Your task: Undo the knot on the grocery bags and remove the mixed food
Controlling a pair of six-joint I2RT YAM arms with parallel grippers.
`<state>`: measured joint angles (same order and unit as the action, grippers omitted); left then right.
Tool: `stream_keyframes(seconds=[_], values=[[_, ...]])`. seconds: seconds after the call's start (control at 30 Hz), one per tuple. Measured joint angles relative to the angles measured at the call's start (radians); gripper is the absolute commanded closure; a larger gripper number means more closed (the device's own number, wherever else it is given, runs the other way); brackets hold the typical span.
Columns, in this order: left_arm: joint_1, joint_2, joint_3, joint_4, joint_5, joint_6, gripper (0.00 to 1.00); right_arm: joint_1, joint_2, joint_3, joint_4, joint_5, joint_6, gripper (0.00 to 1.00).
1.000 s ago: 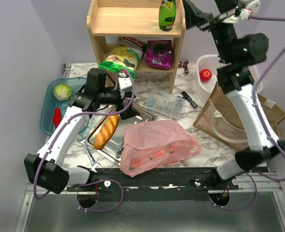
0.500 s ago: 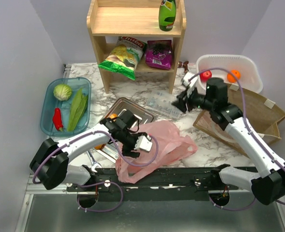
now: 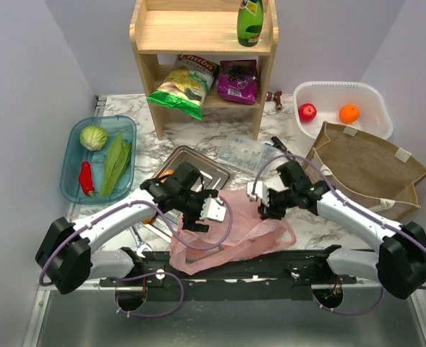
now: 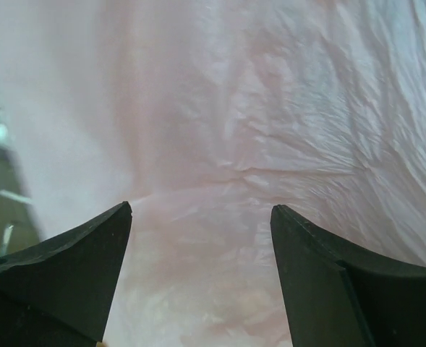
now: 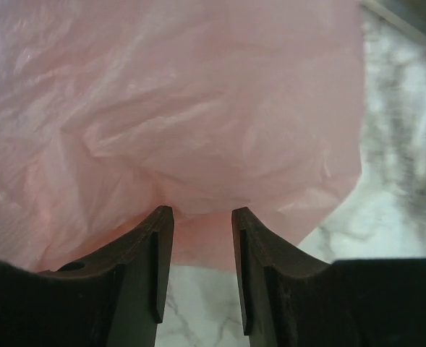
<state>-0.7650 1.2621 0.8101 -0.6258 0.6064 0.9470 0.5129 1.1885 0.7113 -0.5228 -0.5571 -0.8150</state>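
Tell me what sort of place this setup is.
Probably a mock pantry corner built as a robot test cell: a marble-patterned tabletop boxed in by plain walls, a small wooden shelf holding snack packets and a green bottle, and a translucent blue tray of vegetables.

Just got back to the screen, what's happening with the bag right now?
Both arms are on the pink grocery bag at the near edge of the table. The left gripper is over its left part, jaws wide apart, plastic beyond them. The right gripper is at the bag's right side, jaws narrower, plastic bulging at their tips but not clearly pinched. The knot is not visible. Vegetables sit in the blue tray, fruit in the white basin.
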Motion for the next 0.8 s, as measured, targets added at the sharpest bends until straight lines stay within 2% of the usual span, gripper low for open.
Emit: stream_keyframes(seconds=[0.13,0.23,0.27,0.3,0.43,0.67,0.77,0.8], values=[[0.080,-0.073,0.025,0.056,0.050,-0.154,0.13,0.059,0.007,-0.117,0.029,0.045,-0.092,0.54],[0.121,-0.071,0.064,0.119,0.048,-0.237,0.09,0.062,0.012,-0.163,0.063,0.078,-0.130,0.53],[0.124,-0.051,0.091,0.130,0.048,-0.257,0.08,0.062,0.014,-0.167,0.075,0.087,-0.140,0.52],[0.121,-0.019,0.124,0.134,0.050,-0.279,0.02,0.062,0.015,-0.170,0.090,0.097,-0.149,0.52],[0.095,0.142,0.264,0.131,0.049,-0.327,0.02,0.064,0.013,-0.187,0.161,0.129,-0.183,0.51],[0.041,0.419,0.398,0.098,0.036,-0.358,0.18,0.072,-0.112,-0.293,0.254,0.187,-0.261,0.48],[0.031,0.541,0.466,0.062,0.002,-0.377,0.35,0.075,-0.186,-0.330,0.272,0.204,-0.300,0.45],[0.029,0.563,0.475,0.054,-0.011,-0.380,0.46,0.076,-0.204,-0.337,0.273,0.206,-0.310,0.42]])
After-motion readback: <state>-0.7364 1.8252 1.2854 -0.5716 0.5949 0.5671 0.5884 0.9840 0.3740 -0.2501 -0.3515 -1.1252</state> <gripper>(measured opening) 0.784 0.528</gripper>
